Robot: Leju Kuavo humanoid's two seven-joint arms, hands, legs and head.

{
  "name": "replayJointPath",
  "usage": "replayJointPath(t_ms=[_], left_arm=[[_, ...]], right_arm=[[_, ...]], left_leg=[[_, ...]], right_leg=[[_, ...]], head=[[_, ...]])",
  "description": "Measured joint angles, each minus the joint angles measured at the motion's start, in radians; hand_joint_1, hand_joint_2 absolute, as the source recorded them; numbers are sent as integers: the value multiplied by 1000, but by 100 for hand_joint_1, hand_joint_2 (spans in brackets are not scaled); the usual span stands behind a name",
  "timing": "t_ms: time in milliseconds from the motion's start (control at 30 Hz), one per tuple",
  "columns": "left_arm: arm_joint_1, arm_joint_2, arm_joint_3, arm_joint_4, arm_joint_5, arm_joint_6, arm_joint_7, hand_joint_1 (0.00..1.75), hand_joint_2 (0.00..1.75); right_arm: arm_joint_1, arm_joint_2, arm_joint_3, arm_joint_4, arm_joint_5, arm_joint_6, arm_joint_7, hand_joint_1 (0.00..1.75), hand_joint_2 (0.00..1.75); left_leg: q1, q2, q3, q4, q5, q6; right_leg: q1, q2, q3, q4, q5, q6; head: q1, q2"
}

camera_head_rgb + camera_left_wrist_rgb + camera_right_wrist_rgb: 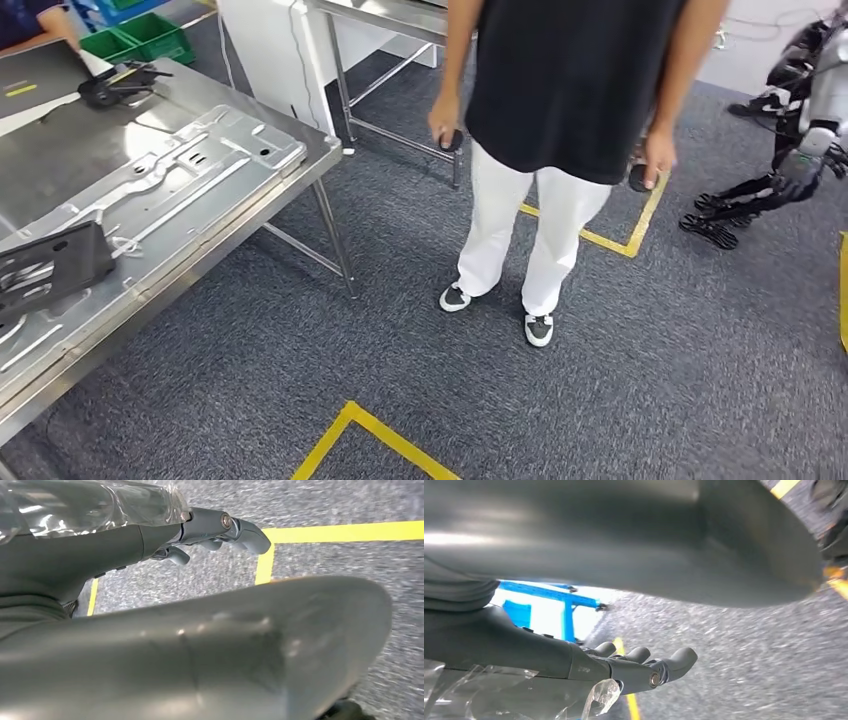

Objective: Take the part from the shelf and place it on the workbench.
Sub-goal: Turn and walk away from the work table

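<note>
You see a speckled dark grey carpet [650, 370] marked with yellow tape lines [372, 432]. The workbench [300, 175] is bare silvery steel, and the stamped sheet-metal panel [190, 180] on it has the same pale silver sheen. A black part [50, 265] lies at its near end, and another black piece [115, 82] at the far end. Green bins [140, 38] stand behind the bench. The person [560, 100] wears a black top, white trousers and white shoes with dark toes. Your left hand [220, 530] and right hand [639, 667] are dark grey, with clear plastic wrap [90, 505] at the wrists. A bright blue frame [559, 602] shows past the right hand.
</note>
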Motion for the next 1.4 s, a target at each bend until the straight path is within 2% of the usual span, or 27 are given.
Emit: replayJointPath(t_ms=[67, 100, 133, 167, 200, 267, 333, 400, 467, 500, 567, 633, 667, 700, 800, 833, 900, 933, 1000, 1067, 1100, 1133, 1167, 1233, 1300, 1367, 1400], left_arm=[[6, 0, 5, 0, -2, -1, 5, 0, 0], [10, 0, 7, 0, -1, 0, 9, 0, 0], [12, 0, 9, 0, 2, 1, 13, 0, 0], [13, 0, 11, 0, 5, 3, 16, 0, 0], [13, 0, 13, 0, 8, 4, 17, 0, 0], [13, 0, 17, 0, 11, 6, 17, 0, 0], [13, 1, 18, 0, 12, 8, 15, 0, 0], [12, 1, 19, 0, 14, 11, 10, 0, 0], [10, 0, 20, 0, 15, 15, 3, 0, 0], [10, 1, 21, 0, 15, 18, 0, 0, 0], [12, 3, 26, 0, 14, 20, -6, 0, 0], [14, 3, 29, 0, 7, 17, 0, 0, 0], [14, 3, 29, 0, 4, 15, 7, 0, 0], [13, 3, 29, 0, 0, 13, 15, 0, 0], [11, 4, 29, 0, -8, 11, 29, 0, 0], [10, 4, 29, 0, -9, 11, 29, 0, 0], [7, 4, 29, 0, -12, 11, 25, 0, 0], [5, 5, 29, 0, -12, 11, 22, 0, 0], [3, 5, 29, 0, -13, 10, 12, 0, 0], [4, 5, 29, 0, -14, 6, -2, 0, 0], [5, 5, 29, 0, -14, 3, -6, 0, 0], [6, 4, 29, 0, -15, 0, -6, 0, 0], [7, 4, 29, 0, -15, -3, -2, 0, 0], [8, 5, 29, 0, -15, -7, 9, 0, 0], [9, 5, 29, 0, -15, -12, 16, 0, 0], [10, 5, 29, 0, -14, -17, 16, 0, 0], [10, 4, 29, 0, -12, -20, 16, 0, 0]], right_arm=[[-2, 0, 4, 0, 7, 3, 0, 0, 0], [-2, 0, 6, 0, 7, 4, -3, 0, 0], [-1, 0, 7, 0, 5, 3, -8, 0, 0], [0, 0, 9, 0, 2, 3, -13, 0, 0], [1, 1, 11, 0, -1, 3, -17, 0, 0], [-1, 1, 16, 0, -2, 2, -21, 0, 0], [-2, 2, 20, 0, -4, 1, -20, 0, 0], [0, 2, 21, 1, -8, 0, -17, 0, 0], [3, 2, 21, 1, -10, 0, -12, 0, 0], [3, 2, 22, 1, -11, 0, -9, 0, 0], [1, 3, 22, 1, -18, 0, -4, 0, 0], [2, 4, 22, 1, -27, -2, -5, 0, 0], [2, 4, 22, 1, -30, -4, -7, 0, 0], [2, 3, 22, 2, -34, -6, -9, 0, 0], [0, 3, 21, 2, -43, -10, -20, 0, 0], [-1, 4, 21, 2, -45, -10, -24, 0, 0], [1, 4, 21, 2, -50, -11, -28, 0, 0], [2, 4, 21, 2, -53, -11, -28, 0, 0], [1, 4, 21, 2, -55, -9, -23, 0, 0], [-1, 4, 21, 2, -55, -6, -14, 0, 0], [-2, 5, 21, 2, -55, -5, -9, 0, 0], [-1, 5, 21, 2, -55, -3, -6, 0, 0], [-1, 5, 21, 2, -55, -2, -3, 0, 0], [0, 5, 21, 2, -55, 0, 0, 0, 0], [-2, 6, 21, 2, -57, 0, -2, 0, 0], [-2, 6, 21, 2, -62, -4, -7, 0, 0], [-1, 6, 21, 2, -66, -7, -11, 0, 0]], left_leg=[[5, -29, -60, 142, -73, -7], [7, -32, -83, 198, -92, -9], [8, -33, -91, 218, -91, -9], [10, -35, -80, 196, -69, -9], [11, -41, -51, 134, -33, -7], [15, -81, 17, -17, 33, -2], [14, -109, 44, -87, 54, 4], [11, -96, 43, -92, 58, 14], [12, -74, 42, -99, 67, 30], [12, -62, 41, -102, 70, 36], [8, -34, 37, -102, 72, 44], [5, -5, 35, -102, 72, 45], [5, 8, 35, -102, 71, 45], [5, 20, 35, -102, 71, 44], [0, 49, 40, -98, 67, 34], [-2, 57, 41, -97, 65, 28], [-3, 73, 42, -97, 65, 17], [0, 70, 42, -94, 61, 11], [6, 28, 20, -39, 22, -1], [9, -20, -41, 99, -53, -7], [10, -28, -73, 170, -81, -9], [10, -32, -93, 213, -91, -9], [10, -33, -94, 215, -79, -8], [11, -52, -42, 100, -9, -3], [13, -103, 18, -41, 51, 5], [11, -125, 35, -90, 64, 9], [10, -115, 35, -93, 66, 12]], right_leg=[[0, 23, -8, 0, 5, -6], [0, 37, -11, 1, 8, -6], [0, 51, -12, 1, 10, -6], [-1, 66, -13, 1, 11, -4], [-1, 80, -12, 1, 13, -2], [-1, 105, -14, 3, 16, 4], [0, 126, -22, 4, 22, 14], [-3, 143, -31, 3, 28, 27], [-2, 116, -47, 30, 9, 35], [-1, 89, -67, 73, -19, 38], [-1, 44, -131, 213, -92, 42], [-4, 32, -169, 308, -123, 47], [-5, 28, -159, 298, -110, 48], [-5, 20, -127, 247, -83, 49], [-1, -30, -11, 41, -11, 42], [2, -38, 3, 11, -6, 37], [6, -24, 1, 2, -6, 23], [6, -15, -1, 1, -3, 16], [2, 3, -4, -2, 4, 3], [1, 24, -10, -2, 9, -5], [2, 37, -12, -2, 11, -7], [2, 51, -14, -2, 12, -8], [2, 65, -14, -2, 14, -8], [2, 95, -12, -1, 16, -5], [3, 122, -16, 1, 19, 1], [3, 144, -24, 2, 25, 11], [2, 155, -29, 1, 28, 17]], head=[[-1, 0], [-1, 0], [-1, 0], [-1, 0], [-1, 0], [-1, 0], [-2, 0], [-2, 0], [-1, 0], [0, 0], [1, 0], [1, 0], [1, 0], [1, 0], [1, 0], [1, 0], [-1, 0], [-1, 0], [-2, 0], [-2, 0], [-3, 0], [-3, 0], [-3, 0], [-3, 0], [-2, 0], [-2, 0], [-2, 0]])
